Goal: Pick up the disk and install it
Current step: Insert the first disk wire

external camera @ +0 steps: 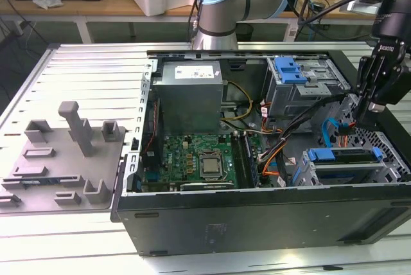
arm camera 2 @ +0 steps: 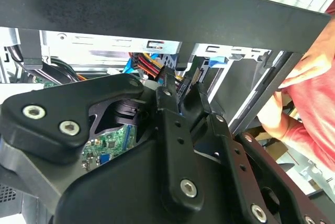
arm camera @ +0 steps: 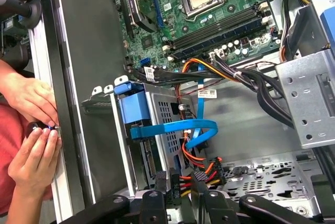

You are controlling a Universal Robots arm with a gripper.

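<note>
- The black gripper (external camera: 361, 115) hangs upright, pointing down, just beside the grey metal drive cage (external camera: 302, 173).
- Its fingers (arm camera: 158, 195) stand slightly parted, gripping nothing.
- The silver, blue-framed disk (external camera: 340, 155) sits inside that cage.

One computer case (external camera: 257, 217), one gripper (external camera: 361, 119), two hands (arm camera: 29, 98) (arm camera: 31, 156)

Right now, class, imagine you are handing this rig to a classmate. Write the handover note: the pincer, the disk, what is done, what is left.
Pincer: low over the case at the exterior view's right end, by the lower cage; grip state unclear.
Disk: lying in that cage, blue carrier showing.
Done: disk appears picked up and placed in the cage.
Left: full seating cannot be confirmed.
Note: a person's hands are at the case edge.
</note>
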